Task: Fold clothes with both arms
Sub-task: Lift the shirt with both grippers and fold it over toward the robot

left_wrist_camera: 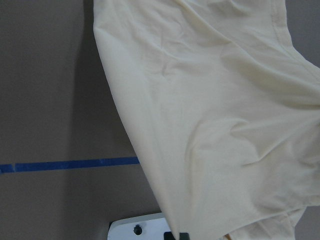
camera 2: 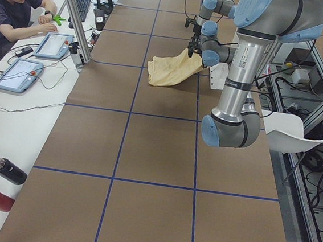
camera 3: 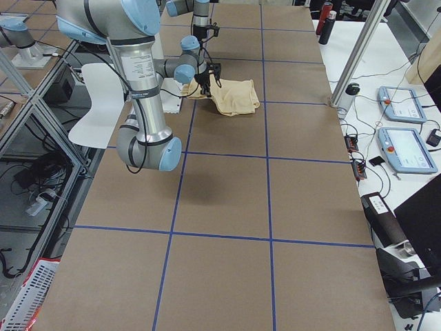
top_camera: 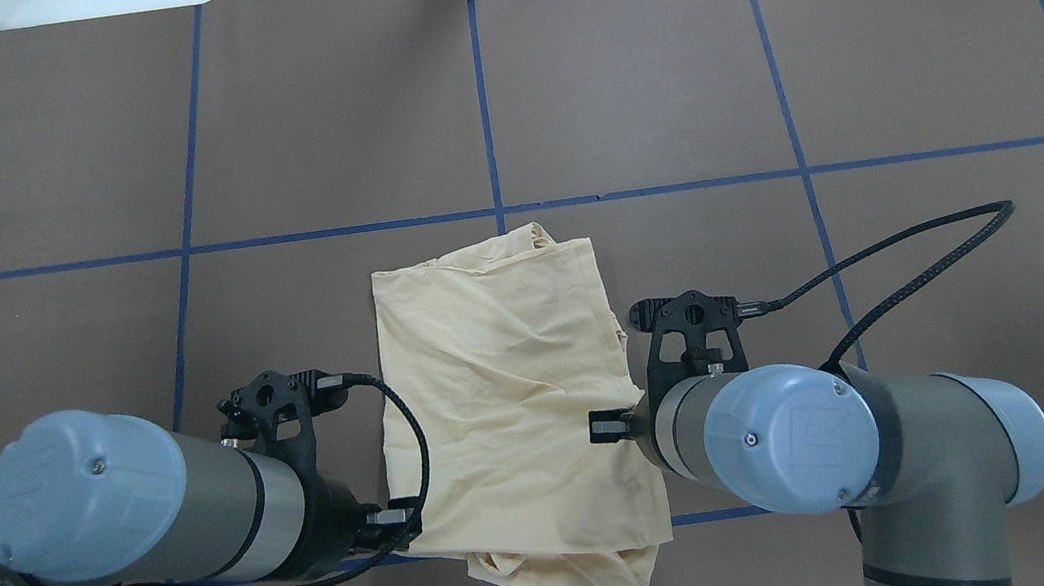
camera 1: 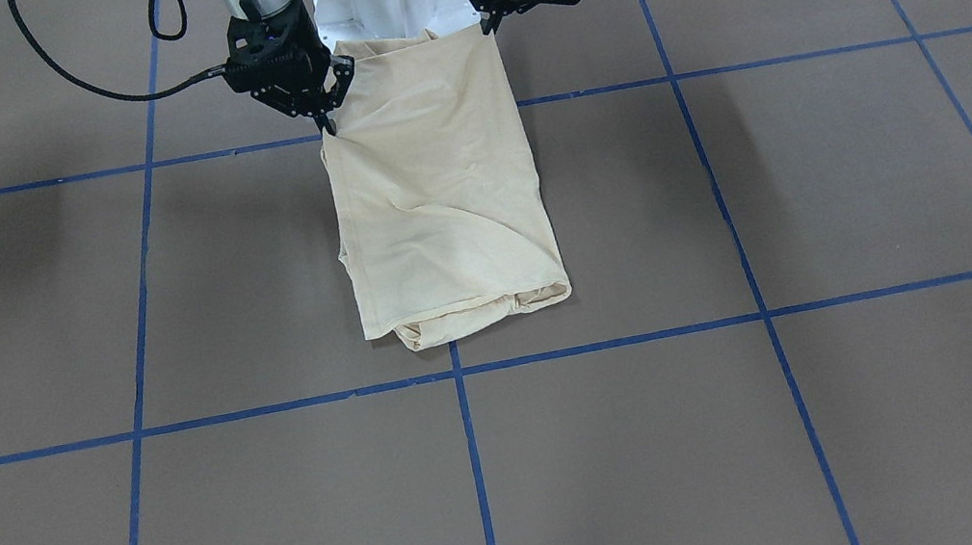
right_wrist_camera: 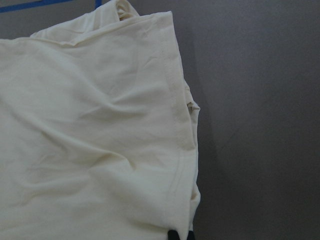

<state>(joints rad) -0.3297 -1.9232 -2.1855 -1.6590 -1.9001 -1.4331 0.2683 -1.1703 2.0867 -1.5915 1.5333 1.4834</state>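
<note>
Raise both pinched corners level, keep that edge taut, carry it over to the far end at lower centre of the front view, and lay it square. Find shirt [camera 1: 439, 192] as a narrow folded strip, upper centre, on tabletop [camera 1: 823, 180]. Note left claw [camera 1: 491, 22] clamped on its top-right corner, right claw [camera 1: 325, 124] nipped onto the left edge.

The left arm [top_camera: 97, 510] and right arm [top_camera: 804, 442] bend in over the middle of the robot-side edge, wrists down. The left gripper [camera 1: 489, 21] and right gripper [camera 1: 324, 124] each pinch the shirt [camera 1: 434, 193].
</note>
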